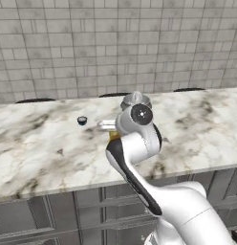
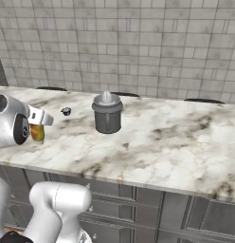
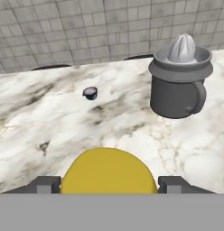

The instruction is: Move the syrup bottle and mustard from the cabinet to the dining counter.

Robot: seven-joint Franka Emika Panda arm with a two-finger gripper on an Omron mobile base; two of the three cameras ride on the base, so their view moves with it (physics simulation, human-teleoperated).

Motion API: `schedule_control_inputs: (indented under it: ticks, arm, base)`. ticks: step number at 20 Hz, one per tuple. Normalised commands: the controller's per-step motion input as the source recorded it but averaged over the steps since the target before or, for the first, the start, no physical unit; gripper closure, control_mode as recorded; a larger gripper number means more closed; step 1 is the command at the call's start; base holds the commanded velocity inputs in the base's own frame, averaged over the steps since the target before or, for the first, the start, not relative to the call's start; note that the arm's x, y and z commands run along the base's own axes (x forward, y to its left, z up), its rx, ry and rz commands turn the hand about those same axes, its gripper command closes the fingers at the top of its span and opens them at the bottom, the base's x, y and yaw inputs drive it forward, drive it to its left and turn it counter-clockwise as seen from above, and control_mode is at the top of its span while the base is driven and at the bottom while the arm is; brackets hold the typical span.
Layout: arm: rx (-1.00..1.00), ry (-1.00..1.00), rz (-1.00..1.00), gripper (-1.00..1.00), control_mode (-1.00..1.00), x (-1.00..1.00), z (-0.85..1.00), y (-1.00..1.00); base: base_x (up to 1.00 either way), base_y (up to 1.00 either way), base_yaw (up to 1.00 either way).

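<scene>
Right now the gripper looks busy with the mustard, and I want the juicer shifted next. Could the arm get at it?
Probably not yet: the gripper has the mustard between its fingers. Otherwise the way looks free; bare counter lies between it and the juicer.

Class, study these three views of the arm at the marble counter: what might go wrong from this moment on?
1. The yellow rounded mustard bottle sits between the gripper fingers; if it is let go while tilted, it may tip or roll on the white marble dining counter.
2. The grey citrus juicer with a pale cone stands nearby; a wide swing might hit it.
3. The small dark cup-like object could get knocked.
</scene>
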Motion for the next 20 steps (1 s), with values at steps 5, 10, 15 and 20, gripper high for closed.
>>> schedule_control_inputs:
  ticks: [5, 10, 15, 20]
  arm:
    - [0.0, -0.01, -0.02, 1.0, -1.0, 0.13, -0.42, 0.13]
    - [0.0, -0.05, -0.01, 1.0, -1.0, 0.17, -0.4, 0.09]
    - [0.0, -0.03, -0.02, 1.0, -1.0, 0.32, -0.27, 0.11]
    - [0.0, -0.01, -0.03, 1.0, -1.0, 0.31, -0.24, 0.1]
  base:
    - [0.0, 0.0, 0.0]
    - [0.0, 0.0, 0.0]
    - [0.0, 0.0, 0.0]
    - [0.0, 0.0, 0.0]
